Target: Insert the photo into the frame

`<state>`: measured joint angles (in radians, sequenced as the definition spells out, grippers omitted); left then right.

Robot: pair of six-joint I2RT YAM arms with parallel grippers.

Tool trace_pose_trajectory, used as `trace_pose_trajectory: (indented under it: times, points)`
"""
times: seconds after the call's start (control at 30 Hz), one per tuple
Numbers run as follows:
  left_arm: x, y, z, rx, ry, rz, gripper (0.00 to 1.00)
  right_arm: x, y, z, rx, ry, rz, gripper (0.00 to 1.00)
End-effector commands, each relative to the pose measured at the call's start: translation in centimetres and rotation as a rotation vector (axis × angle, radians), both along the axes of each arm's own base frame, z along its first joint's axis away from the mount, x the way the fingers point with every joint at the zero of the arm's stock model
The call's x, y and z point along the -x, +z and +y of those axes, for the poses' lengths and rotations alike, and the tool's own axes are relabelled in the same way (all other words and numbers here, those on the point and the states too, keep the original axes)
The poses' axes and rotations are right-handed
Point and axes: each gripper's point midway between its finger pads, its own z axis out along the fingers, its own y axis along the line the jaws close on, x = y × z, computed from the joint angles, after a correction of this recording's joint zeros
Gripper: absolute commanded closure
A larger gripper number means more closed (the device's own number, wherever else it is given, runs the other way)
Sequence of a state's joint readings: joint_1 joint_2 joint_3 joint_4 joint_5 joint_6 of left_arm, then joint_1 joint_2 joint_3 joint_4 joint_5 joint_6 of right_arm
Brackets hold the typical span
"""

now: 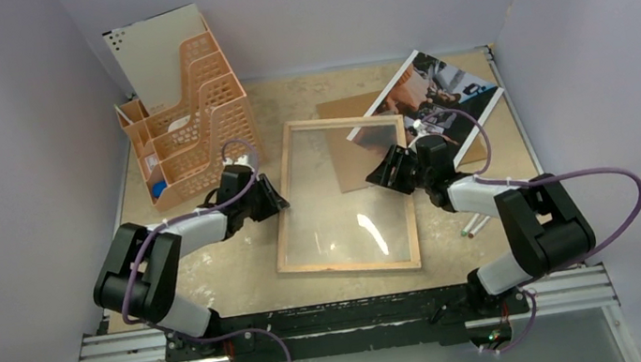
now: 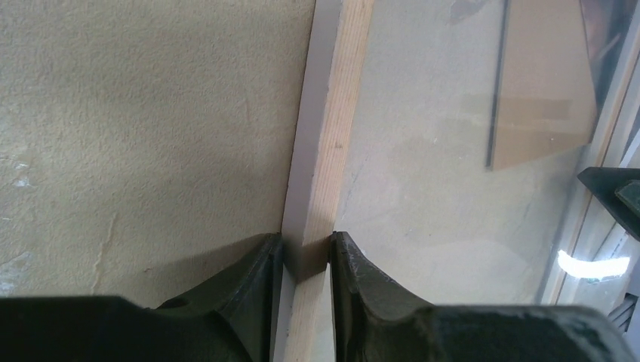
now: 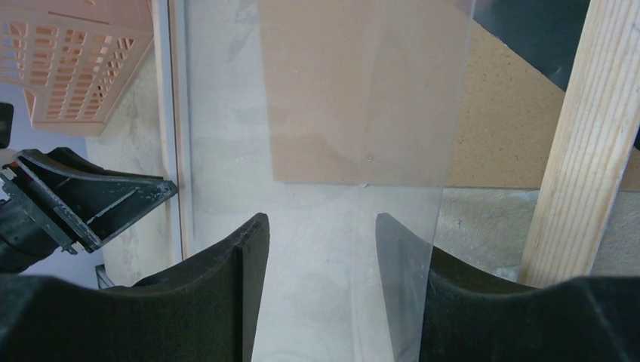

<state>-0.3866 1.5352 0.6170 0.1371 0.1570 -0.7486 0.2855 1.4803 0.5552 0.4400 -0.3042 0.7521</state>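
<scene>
Frame (image 1: 349, 266) rim pinched in left gripper (image 2: 306, 245), right gripper (image 3: 321, 226) spread

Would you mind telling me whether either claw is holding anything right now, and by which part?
The left claw grips the frame by its left wooden rim; the right claw is open, holding nothing.

Pale wood frame (image 1: 348, 266), glossy clear pane (image 1: 343, 197)

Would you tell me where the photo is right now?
In the top view, the photo lies at the far right, on the brown board, just behind the right end effector.
</scene>
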Motion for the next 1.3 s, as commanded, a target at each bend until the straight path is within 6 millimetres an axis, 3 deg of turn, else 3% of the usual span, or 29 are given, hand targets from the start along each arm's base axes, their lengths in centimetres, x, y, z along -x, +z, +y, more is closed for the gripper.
trace_pose_trajectory:
  times: [0.0, 0.4, 0.7, 1.0, 1.13, 1.27]
  points:
    - [1.2, -2.4, 1.6, -0.109, 0.008, 0.078, 0.77, -0.7, 1.8, 0.5, -0.028, 0.002, -0.035, 0.42]
    - [1.1, -1.6, 2.1, -0.123, 0.03, 0.061, 0.74, 0.2, 2.3, -1.1, 0.044, -0.059, 0.003, 0.37]
    - [1.2, -1.5, 1.7, -0.104, 0.017, 0.063, 0.73, 0.8, 1.4, -3.3, 0.139, -0.147, 0.074, 0.37]
    - [1.2, -0.6, 1.0, -0.073, -0.016, 0.057, 0.59, 1.8, 2.4, -6.4, 0.251, -0.269, 0.105, 0.36]
    - [1.1, 0.3, 0.7, -0.058, -0.024, 0.039, 0.46, 2.3, 3.1, -7.9, 0.296, -0.324, 0.089, 0.35]
    - [0.9, 0.9, 0.7, -0.055, -0.022, 0.019, 0.38, 2.4, 2.9, -8.8, 0.338, -0.346, 0.08, 0.25]
